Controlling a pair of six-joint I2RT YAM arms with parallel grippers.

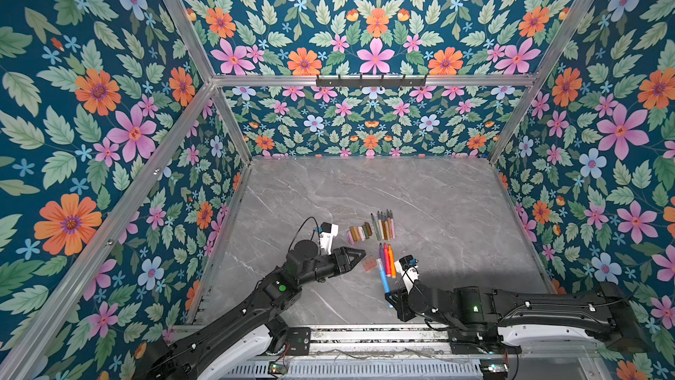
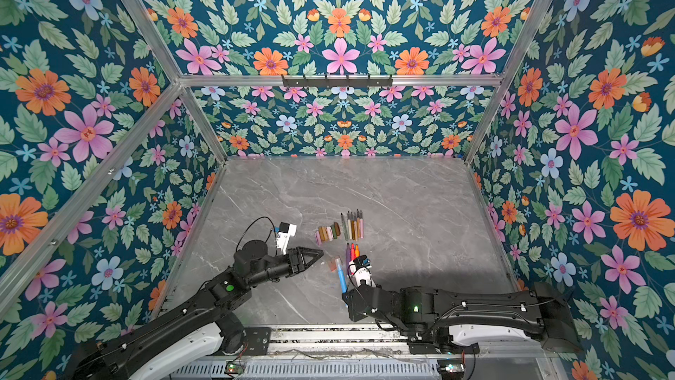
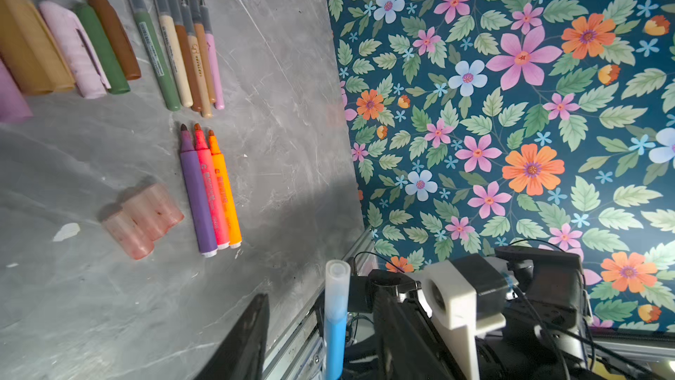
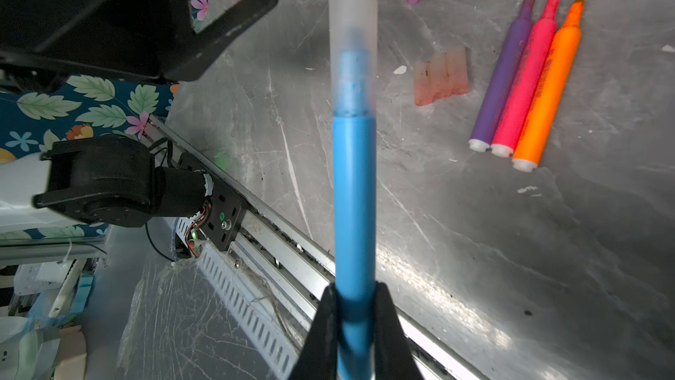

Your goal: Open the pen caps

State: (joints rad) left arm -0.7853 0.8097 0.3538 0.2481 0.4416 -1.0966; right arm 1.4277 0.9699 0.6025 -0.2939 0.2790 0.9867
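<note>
Pen caps [image 1: 359, 232] mostly lie loose on the worktop [image 1: 438, 195], yet the blue pen [image 4: 354, 195] clenched in the right fingers [image 4: 321, 334] still wears its frosted cap [image 4: 352, 49], left fingers [image 3: 244, 338] parted, empty.

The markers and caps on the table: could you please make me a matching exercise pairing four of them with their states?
1 blue marker
2 purple marker
3 green cap
4 reddish translucent caps

A uncapped, beside the neon pink marker
B capped, in the right gripper's jaws
C three lying together
D between pink cap and brown cap

Pairs: 1-B, 2-A, 3-D, 4-C
</note>
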